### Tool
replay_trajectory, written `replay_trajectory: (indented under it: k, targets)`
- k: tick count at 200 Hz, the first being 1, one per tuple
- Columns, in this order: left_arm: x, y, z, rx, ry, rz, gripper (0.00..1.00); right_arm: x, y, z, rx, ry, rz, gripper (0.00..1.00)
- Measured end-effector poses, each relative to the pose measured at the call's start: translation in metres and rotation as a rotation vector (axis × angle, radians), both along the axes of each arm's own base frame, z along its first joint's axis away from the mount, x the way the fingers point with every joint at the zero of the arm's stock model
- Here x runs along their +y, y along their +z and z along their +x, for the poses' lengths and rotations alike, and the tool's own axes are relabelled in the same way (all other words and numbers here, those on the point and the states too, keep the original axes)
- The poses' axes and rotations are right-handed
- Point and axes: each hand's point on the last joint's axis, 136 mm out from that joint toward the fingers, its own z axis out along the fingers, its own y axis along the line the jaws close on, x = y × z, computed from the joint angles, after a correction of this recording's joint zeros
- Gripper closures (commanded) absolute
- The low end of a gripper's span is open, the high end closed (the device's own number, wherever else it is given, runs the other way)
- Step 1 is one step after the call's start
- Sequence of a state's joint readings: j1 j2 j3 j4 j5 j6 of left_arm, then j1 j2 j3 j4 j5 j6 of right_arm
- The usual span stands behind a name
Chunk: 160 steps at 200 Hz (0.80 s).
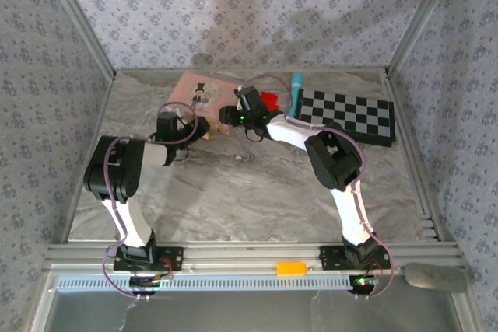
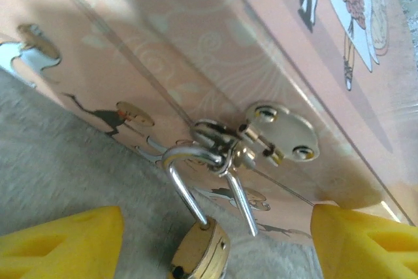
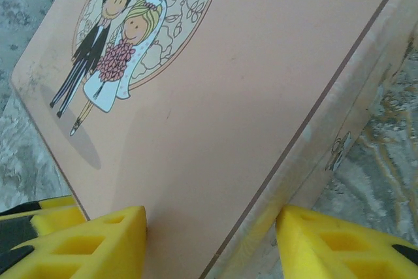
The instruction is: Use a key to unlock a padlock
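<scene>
Marbled tabletop (image 1: 233, 192): your left gripper (image 2: 212, 243) gaped around the hanging padlock (image 2: 199, 256); your right gripper (image 3: 212, 227) straddled the pink box (image 3: 248, 83), grip unclear; unlocking already done.

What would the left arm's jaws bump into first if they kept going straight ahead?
Most likely the brass padlock: it hangs from the silvery hasp on the pink box, right between the open left jaws. The box front lies just behind, though depth is hard to judge.
</scene>
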<state>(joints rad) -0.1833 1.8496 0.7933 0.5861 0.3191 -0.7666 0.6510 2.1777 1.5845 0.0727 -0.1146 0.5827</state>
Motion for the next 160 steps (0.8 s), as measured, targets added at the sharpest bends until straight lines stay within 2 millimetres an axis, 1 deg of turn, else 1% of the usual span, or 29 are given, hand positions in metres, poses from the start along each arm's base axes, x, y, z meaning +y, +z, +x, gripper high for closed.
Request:
replay_trajectory:
  k: [17, 32, 61, 77, 103, 145, 160]
  targets:
    - [-0.003, 0.001, 0.012, -0.006, -0.004, -0.003, 0.24, -0.005, 0.0, 0.005, -0.002, -0.018, 0.004, 0.45]
    - [-0.005, 0.002, 0.018, -0.009, -0.006, -0.007, 0.25, -0.008, 0.0, 0.009, -0.002, -0.029, 0.007, 0.45]
    - [-0.006, 0.002, 0.023, -0.012, -0.003, -0.018, 0.3, -0.008, 0.0, 0.015, -0.002, -0.038, 0.014, 0.45]
    - [-0.006, 0.002, 0.022, -0.01, 0.001, -0.023, 0.3, -0.008, 0.0, 0.016, -0.001, -0.036, 0.016, 0.45]
    - [-0.002, -0.002, 0.017, 0.001, 0.013, -0.004, 0.29, -0.008, 0.0, 0.016, -0.002, -0.036, 0.016, 0.45]
    - [0.01, -0.009, -0.006, 0.078, 0.015, 0.112, 0.28, -0.008, 0.0, 0.016, 0.0, -0.031, 0.019, 0.45]
    - [0.008, -0.011, -0.013, 0.105, -0.015, 0.166, 0.28, -0.008, 0.001, 0.016, -0.002, -0.03, 0.018, 0.45]
